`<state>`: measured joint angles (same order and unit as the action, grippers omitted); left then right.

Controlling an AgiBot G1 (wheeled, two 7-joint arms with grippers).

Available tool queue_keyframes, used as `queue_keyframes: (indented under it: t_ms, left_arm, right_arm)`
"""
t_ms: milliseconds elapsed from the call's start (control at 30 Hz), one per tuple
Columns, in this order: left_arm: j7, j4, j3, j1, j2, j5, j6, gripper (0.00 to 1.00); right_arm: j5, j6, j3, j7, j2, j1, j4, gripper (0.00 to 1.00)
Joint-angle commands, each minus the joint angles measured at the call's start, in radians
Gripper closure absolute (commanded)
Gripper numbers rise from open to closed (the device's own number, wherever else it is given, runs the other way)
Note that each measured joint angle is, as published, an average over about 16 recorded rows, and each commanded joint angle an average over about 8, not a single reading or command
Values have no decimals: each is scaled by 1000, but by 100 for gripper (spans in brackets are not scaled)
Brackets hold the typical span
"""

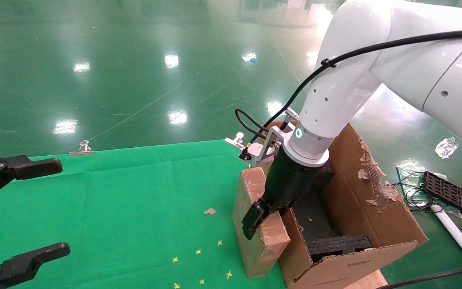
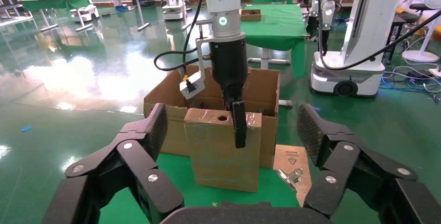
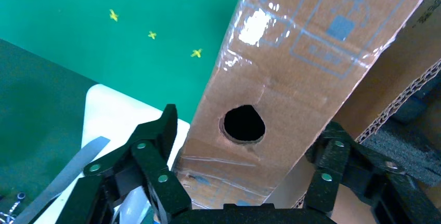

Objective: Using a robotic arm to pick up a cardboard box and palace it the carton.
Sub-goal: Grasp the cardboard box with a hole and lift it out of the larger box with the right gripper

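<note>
The cardboard box (image 1: 261,237) stands upright on the green table, against the carton's (image 1: 375,216) near wall. Its taped top face has a round hole (image 3: 243,123). The white right robotic arm (image 1: 335,92) reaches down over it. My right gripper (image 1: 265,222) is open and straddles the box's top, one finger (image 2: 239,125) down the outer face and the other on the carton side. A thin gap shows beside one finger (image 3: 156,135). My left gripper (image 1: 64,208) is open and empty at the table's left. The box (image 2: 223,148) and carton (image 2: 166,94) show between its fingers.
Black foam (image 1: 339,245) lies inside the carton, whose far wall is torn. Binder clips (image 1: 81,147) sit at the table's back edge. Yellow crosses (image 1: 199,251) and a cardboard scrap (image 1: 209,211) lie on the cloth. A black tray with cables (image 1: 449,192) lies on the floor to the right.
</note>
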<state>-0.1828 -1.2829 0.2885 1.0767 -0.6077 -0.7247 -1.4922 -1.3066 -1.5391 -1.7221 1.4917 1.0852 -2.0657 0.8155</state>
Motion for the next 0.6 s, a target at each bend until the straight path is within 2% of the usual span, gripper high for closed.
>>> queue_keyframes:
  t_ms: [33,600]
  left_arm:
    - [0,0,0,0,0,0,0,100]
    - [1,0,1,0,1,1,1,100]
  right_arm:
    - [-3,2,-4,12,-3,1,13,100]
    - [-17,34,-8,20,-27,-6,38,100]
